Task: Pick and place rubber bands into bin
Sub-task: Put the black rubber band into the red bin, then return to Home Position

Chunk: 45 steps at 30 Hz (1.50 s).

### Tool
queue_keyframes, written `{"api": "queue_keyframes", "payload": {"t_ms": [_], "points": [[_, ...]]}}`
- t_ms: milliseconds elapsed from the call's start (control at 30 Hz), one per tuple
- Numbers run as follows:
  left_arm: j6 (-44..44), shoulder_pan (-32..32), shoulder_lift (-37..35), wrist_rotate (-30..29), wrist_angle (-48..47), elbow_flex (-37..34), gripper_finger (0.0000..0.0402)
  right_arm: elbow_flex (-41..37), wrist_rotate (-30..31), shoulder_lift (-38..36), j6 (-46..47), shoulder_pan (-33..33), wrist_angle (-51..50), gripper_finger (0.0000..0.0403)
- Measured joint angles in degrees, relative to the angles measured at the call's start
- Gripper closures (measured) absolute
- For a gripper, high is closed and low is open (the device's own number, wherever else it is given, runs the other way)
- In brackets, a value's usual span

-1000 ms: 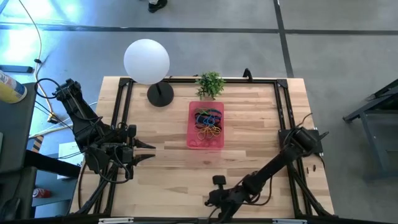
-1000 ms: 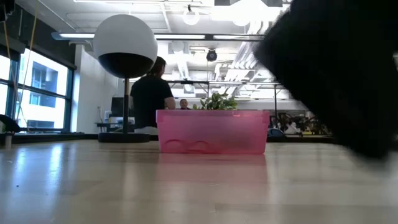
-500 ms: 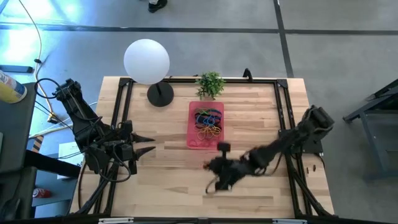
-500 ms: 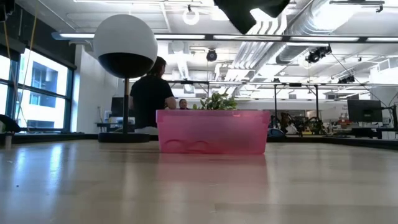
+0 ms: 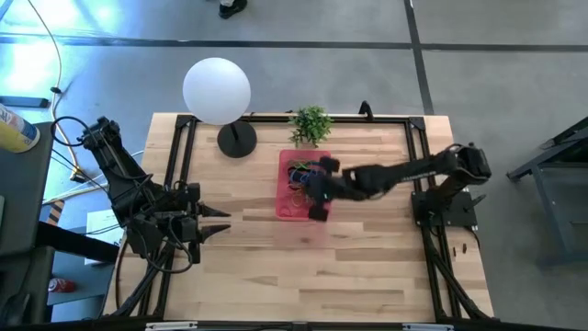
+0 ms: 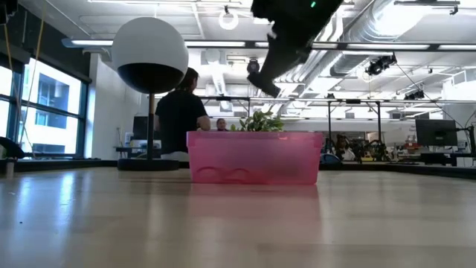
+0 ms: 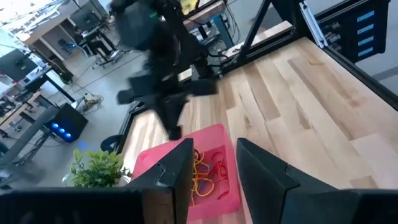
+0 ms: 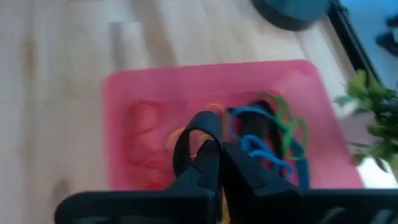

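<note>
The pink bin (image 5: 284, 210) stands at the table's middle, toward the far side, with several coloured rubber bands (image 5: 299, 190) lying in it. They also show in the right wrist view (image 8: 268, 134). My right gripper (image 5: 316, 208) hangs above the bin, clear of its rim in the low view (image 6: 257, 80). Its fingers are shut on a black rubber band (image 8: 186, 134). My left gripper (image 5: 220, 222) is open and empty, level above the table's left part, its fingers (image 7: 177, 177) pointing toward the bin (image 7: 152, 158). My right gripper pinches the black rubber band between its two shut fingertips (image 8: 208, 163). A loop of the band (image 8: 200, 119) sticks out past the fingertips. The fingers slant down toward the bin from the table's right side, and the band is clear of the bin.
A lamp with a white globe (image 5: 217, 89) and a dark base (image 5: 237, 142) stands at the far left. A small green potted plant (image 5: 310, 122) stands just behind the bin. Black frame rails (image 5: 415, 156) run along the table's sides. A person (image 6: 178, 112) sits in the room beyond.
My right gripper has risen from the table's near edge and swung toward the far edge, and now hangs above the bin.
</note>
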Motion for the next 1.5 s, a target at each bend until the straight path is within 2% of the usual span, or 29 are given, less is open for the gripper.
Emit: {"api": "queue_keyframes", "payload": {"t_ms": [333, 500, 733, 833, 1000, 1133, 1300, 1400, 1500], "points": [[-0.02, 0.0, -0.02, 1.25, 0.02, 0.0, 0.0291, 0.0, -8.51, 0.01, -4.37, -12.4, 1.31, 0.04], [-0.02, 0.0, -0.02, 1.68, -0.06, 0.0, 0.0291, 0.04, -10.16, 0.72, -6.21, -15.38, 3.51, 0.0389], [0.0, 0.0, -0.02, 1.68, -0.11, 0.0, 0.0291, 0.04, -16.9, 6.41, -9.36, -16.96, 4.91, 0.0375], [-0.02, 0.0, -0.02, 1.69, -0.11, 0.0, 0.0291, 0.02, -17.23, 8.13, -9.94, -16.93, 5.26, 0.0357], [-0.04, 0.0, -0.02, 3.06, -0.09, -0.01, 0.0291, 0.04, -17.02, 7.14, -9.71, -16.98, 5.46, 0.0303], [-0.08, 0.0, -0.02, 4.75, -0.02, -0.02, 0.0291, 0.04, -17.19, 3.95, -8.82, -16.51, 6.04, 0.0264], [2.62, 0.04, -0.02, 4.84, 1.26, -0.02, 0.0291, 0.17, -16.57, -1.88, -2.46, -14.28, 5.1, 0.0238], [10.35, 1.21, -0.02, 8.93, 6.62, -0.07, 0.0291, 0.26, -16.83, -6.86, -2.55, -12.1, 4.48, 0.0231], [21.49, 6.35, 0.02, 20.73, 15.89, -0.07, 0.0291, 0.28, -16.57, -11.72, -4.65, -9.55, 4.26, 0.0229]]}}
